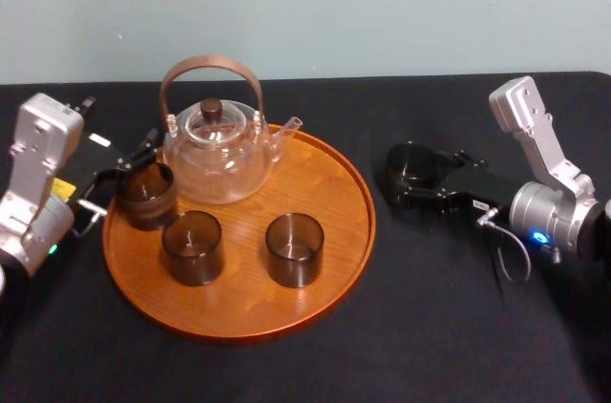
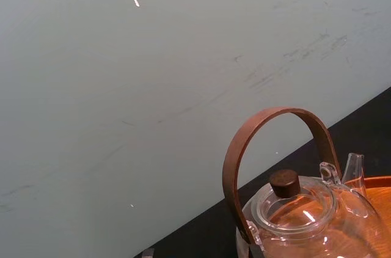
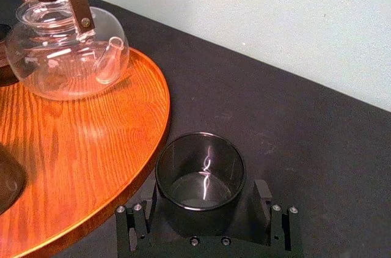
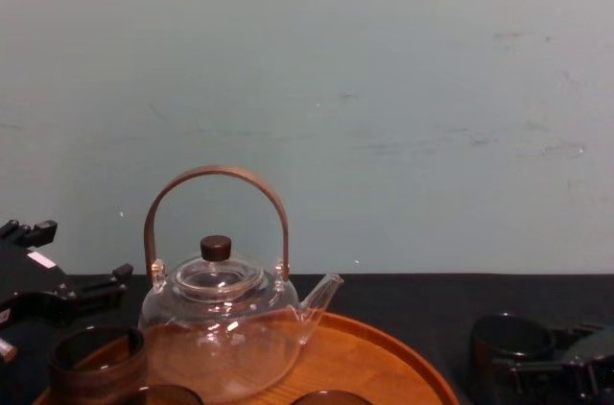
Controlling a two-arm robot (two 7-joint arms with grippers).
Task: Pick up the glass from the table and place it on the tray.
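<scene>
A dark smoked glass (image 1: pixel 411 164) stands on the black table just right of the round orange-brown wooden tray (image 1: pixel 239 331). My right gripper (image 1: pixel 420 180) reaches in from the right with its fingers on either side of that glass. In the right wrist view the glass (image 3: pixel 200 172) sits between the two black fingers (image 3: pixel 137 224) with narrow gaps, so the gripper (image 3: pixel 201 206) is open. Three similar glasses stand on the tray. My left gripper (image 1: pixel 124 179) is open at the tray's left edge near one of them (image 1: pixel 145 195).
A glass teapot (image 1: pixel 217 150) with a brown arched handle stands at the back of the tray. Two glasses (image 1: pixel 192 246) (image 1: pixel 294 248) stand at the tray's front. Bare wood lies to the teapot's right. A pale wall rises behind the table.
</scene>
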